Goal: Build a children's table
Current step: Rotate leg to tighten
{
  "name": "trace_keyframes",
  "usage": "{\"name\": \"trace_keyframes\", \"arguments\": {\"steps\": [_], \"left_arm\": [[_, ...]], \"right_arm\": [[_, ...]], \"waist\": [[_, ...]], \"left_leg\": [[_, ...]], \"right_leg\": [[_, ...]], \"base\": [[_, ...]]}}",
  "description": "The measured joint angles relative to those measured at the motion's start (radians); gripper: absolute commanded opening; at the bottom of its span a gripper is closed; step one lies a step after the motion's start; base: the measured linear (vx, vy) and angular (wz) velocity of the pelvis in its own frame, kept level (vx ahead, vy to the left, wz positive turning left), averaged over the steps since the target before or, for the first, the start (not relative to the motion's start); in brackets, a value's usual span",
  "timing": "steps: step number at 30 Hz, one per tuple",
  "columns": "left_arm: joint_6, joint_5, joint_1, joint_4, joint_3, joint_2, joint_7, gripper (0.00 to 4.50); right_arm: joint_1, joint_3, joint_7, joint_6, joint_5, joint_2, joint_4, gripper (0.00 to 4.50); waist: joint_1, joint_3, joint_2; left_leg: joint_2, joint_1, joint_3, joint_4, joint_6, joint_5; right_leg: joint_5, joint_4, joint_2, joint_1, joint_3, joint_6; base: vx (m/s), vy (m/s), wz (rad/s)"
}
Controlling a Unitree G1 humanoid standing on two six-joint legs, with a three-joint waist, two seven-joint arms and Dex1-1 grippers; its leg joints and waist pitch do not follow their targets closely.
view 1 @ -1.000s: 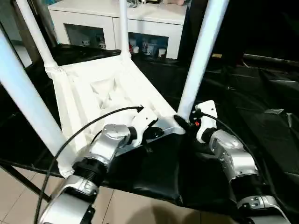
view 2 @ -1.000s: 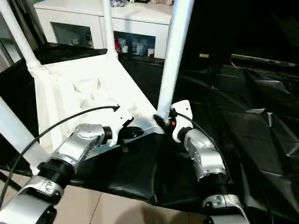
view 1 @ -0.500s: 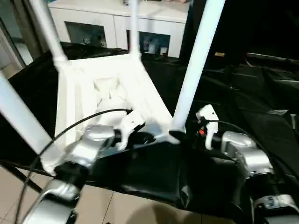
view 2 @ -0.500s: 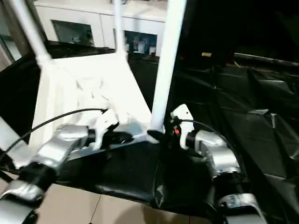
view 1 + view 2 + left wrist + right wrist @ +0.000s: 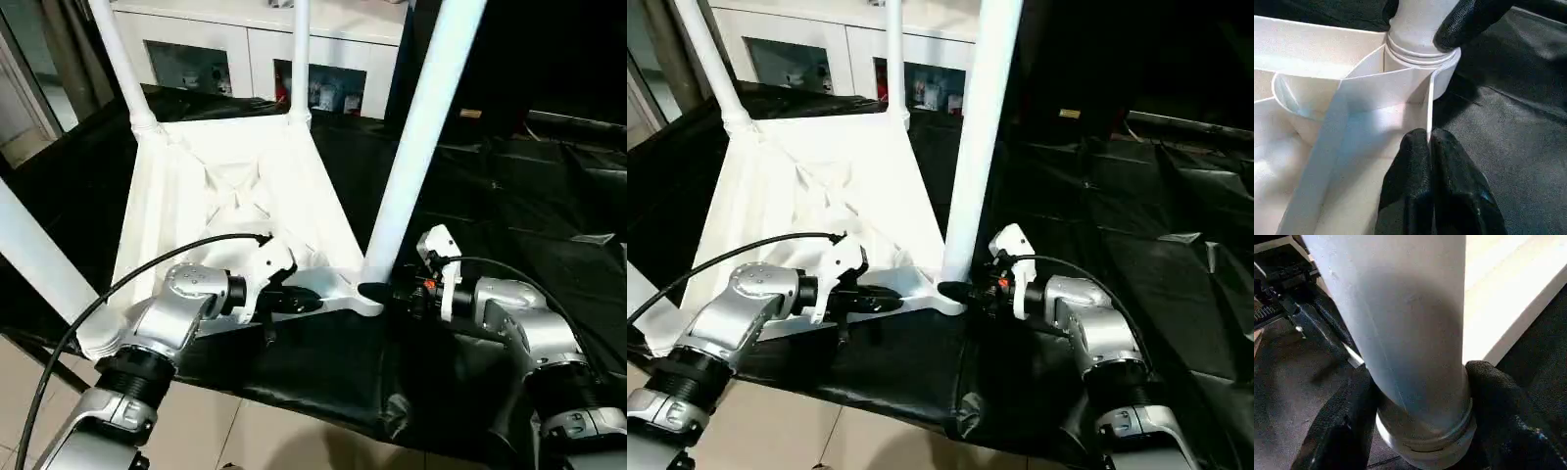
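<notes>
Four legs stand up from the tabletop (image 5: pixel 235 196), which lies underside-up on the black-covered bench (image 5: pixel 529 206), so the fitting looks nearly done as far as the pictures tell. Two far legs (image 5: pixel 122 64) rise from the tabletop's far corners, toward the white cabinet (image 5: pixel 255 49); a third leg (image 5: pixel 39 259) rises from its near left corner. The fourth leg (image 5: pixel 416 147) sits in the near right socket (image 5: pixel 1422 61). The right gripper (image 5: pixel 377 291) is clenched around this leg's base, one finger on each side. The left gripper (image 5: pixel 1431 147) is pinched on the tabletop's thin rim just beside that socket, steadying it. What seems left is seating this leg fully, letting go, and turning the table upright.
</notes>
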Motion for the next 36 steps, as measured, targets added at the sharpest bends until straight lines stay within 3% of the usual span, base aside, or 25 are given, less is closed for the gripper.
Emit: {"name": "trace_keyframes", "arguments": {"steps": [8, 21, 24, 25, 29, 36], "left_arm": [[0.010, 0.004, 0.000, 0.002, 0.000, -0.011, 0.041, 0.00], [0.006, 0.084, -0.109, 0.171, 0.016, -0.183, 0.381, 0.00], [-0.002, 0.085, -0.114, 0.182, 0.016, -0.189, 0.388, 0.00], [-0.007, 0.086, -0.116, 0.187, 0.016, -0.190, 0.388, 0.00], [-0.009, 0.086, -0.120, 0.194, 0.016, -0.192, 0.388, 0.00], [-0.011, 0.076, -0.120, 0.192, 0.017, -0.170, 0.344, 0.00]], "right_arm": [[0.009, -0.010, -0.070, -0.009, -0.003, 0.026, 0.002, 2.41], [-0.055, -0.111, -0.627, -0.076, -0.062, 0.231, 0.112, 2.41], [-0.055, -0.109, -0.635, -0.104, -0.070, 0.245, 0.121, 2.41], [-0.055, -0.109, -0.633, -0.111, -0.070, 0.245, 0.123, 2.76], [-0.055, -0.108, -0.617, -0.119, -0.075, 0.242, 0.127, 3.20], [-0.054, -0.068, -0.440, -0.112, -0.074, 0.155, 0.123, 3.55]], "waist": [[-0.005, 0.000, 0.000], [-0.024, -0.001, 0.001], [-0.024, -0.002, 0.002], [-0.023, -0.002, 0.003], [-0.022, -0.002, 0.004], [-0.025, -0.002, 0.003]], "left_leg": [[0.000, 0.001, 0.000, 0.001, 0.000, 0.000], [-0.001, 0.003, 0.000, 0.001, -0.001, 0.000], [-0.001, 0.003, 0.000, 0.001, -0.001, 0.000], [-0.001, 0.003, 0.000, 0.001, -0.001, 0.000], [-0.001, 0.002, -0.001, 0.001, -0.001, 0.000], [0.000, 0.001, -0.001, 0.000, -0.001, 0.000]], "right_leg": [[0.000, 0.001, 0.000, 0.001, 0.000, 0.000], [0.001, 0.000, 0.000, 0.004, 0.001, 0.002], [0.001, 0.000, 0.000, 0.004, 0.001, 0.001], [0.002, 0.000, 0.000, 0.004, 0.001, -0.001], [0.003, 0.000, 0.000, 0.004, 0.000, -0.001], [0.003, 0.000, 0.000, 0.003, 0.000, -0.001]], "base": [[0.000, 0.000, 0.00], [0.000, 0.000, 0.00], [0.000, 0.000, 0.00], [0.000, 0.000, 0.00], [0.000, 0.000, 0.00], [0.000, 0.000, 0.00]]}}
